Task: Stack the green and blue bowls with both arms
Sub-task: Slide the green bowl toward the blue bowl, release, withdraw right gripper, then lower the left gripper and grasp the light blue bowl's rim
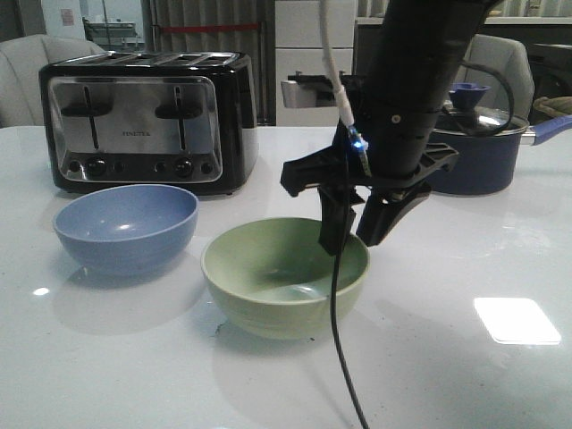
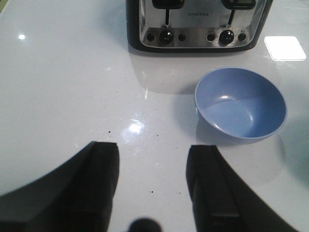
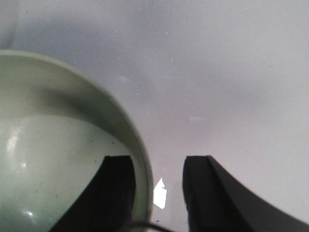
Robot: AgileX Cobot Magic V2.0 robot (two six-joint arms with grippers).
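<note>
**Right gripper straddles the green bowl's rim**

The pale sage green round bowl sits on the glossy white table, near the middle, with the pale periwinkle blue round bowl just beside it on the robot's left, the two apart. Behind the blue one stands a black and chrome four-slot toaster, and further back on the right a dark navy pot with a glass lid.

The right arm's dark angular gripper hangs over the green bowl's far right edge. Its jaws are spread, one finger inside the bowl and the other outside, the rim between them, not clamped. A black cable dangles from the arm across the bowl's front.

The left gripper hovers over bare table with its fingers parted and nothing between them, the blue bowl lying ahead of it near the toaster.
</note>
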